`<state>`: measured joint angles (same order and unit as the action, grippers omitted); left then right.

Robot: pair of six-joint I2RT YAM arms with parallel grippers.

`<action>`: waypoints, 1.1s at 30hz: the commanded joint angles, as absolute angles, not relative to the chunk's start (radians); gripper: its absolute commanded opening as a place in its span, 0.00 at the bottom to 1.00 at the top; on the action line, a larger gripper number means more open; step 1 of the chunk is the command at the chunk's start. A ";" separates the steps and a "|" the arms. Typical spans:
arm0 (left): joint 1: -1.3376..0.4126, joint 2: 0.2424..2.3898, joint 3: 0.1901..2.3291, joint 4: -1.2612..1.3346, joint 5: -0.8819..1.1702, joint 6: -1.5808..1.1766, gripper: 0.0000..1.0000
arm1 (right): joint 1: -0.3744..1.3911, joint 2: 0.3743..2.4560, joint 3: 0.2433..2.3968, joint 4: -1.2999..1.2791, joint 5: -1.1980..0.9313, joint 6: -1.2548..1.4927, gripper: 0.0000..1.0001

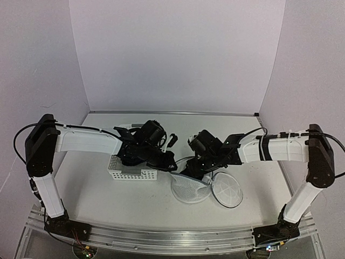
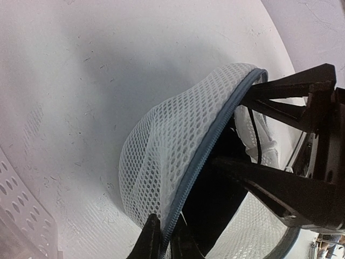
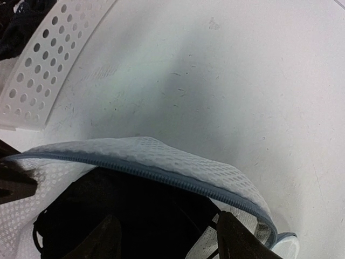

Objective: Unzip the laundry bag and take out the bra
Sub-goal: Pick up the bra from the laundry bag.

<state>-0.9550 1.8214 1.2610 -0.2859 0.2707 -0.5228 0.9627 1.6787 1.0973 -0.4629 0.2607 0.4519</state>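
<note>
The laundry bag (image 1: 190, 190) is lying unzipped on the worktop (image 1: 108, 205) between the arms, its two round mesh halves spreading side by side so its long axis is running left to right. The black bra (image 3: 124, 205) is sitting inside, with the right hand (image 3: 170, 240) reaching into the mouth, fingers spread wide around the fabric, while the left hand (image 2: 166, 244) is clenching on the zippered rim. The white perforated basket (image 1: 132, 174) is standing just left of the bag, the left arm hiding its contents.
</note>
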 commanded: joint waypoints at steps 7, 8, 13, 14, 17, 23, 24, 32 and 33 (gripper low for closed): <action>-0.957 1.796 1.250 -0.252 0.282 -0.505 0.07 | 0.959 1.742 1.132 -0.381 0.276 0.363 0.48; -0.957 1.795 1.251 -0.252 0.282 -0.506 0.07 | 0.959 1.751 1.132 -0.379 0.272 0.361 0.46; -0.957 1.793 1.247 -0.251 0.282 -0.505 0.06 | 0.958 1.766 1.125 -0.352 0.276 0.360 0.34; -0.956 1.793 1.247 -0.251 0.283 -0.505 0.06 | 0.959 1.768 1.126 -0.350 0.281 0.360 0.32; -0.957 1.793 1.247 -0.252 0.285 -0.506 0.06 | 0.958 1.767 1.126 -0.347 0.297 0.359 0.17; -0.957 1.793 1.250 -0.252 0.283 -0.509 0.06 | 0.959 1.720 1.105 -0.329 0.304 0.365 0.00; -0.957 1.793 1.250 -0.252 0.280 -0.510 0.06 | 0.958 1.702 1.096 -0.320 0.300 0.367 0.00; -0.957 1.794 1.252 -0.252 0.279 -0.515 0.06 | 0.957 1.525 1.028 -0.290 0.273 0.395 0.00; -0.957 1.795 1.253 -0.250 0.281 -0.515 0.06 | 0.959 1.503 1.016 -0.285 0.267 0.398 0.00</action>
<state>-0.9550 1.8214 1.2476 -0.2859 0.2707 -0.5228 0.9627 1.6215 1.0401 -0.3508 0.2760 0.3721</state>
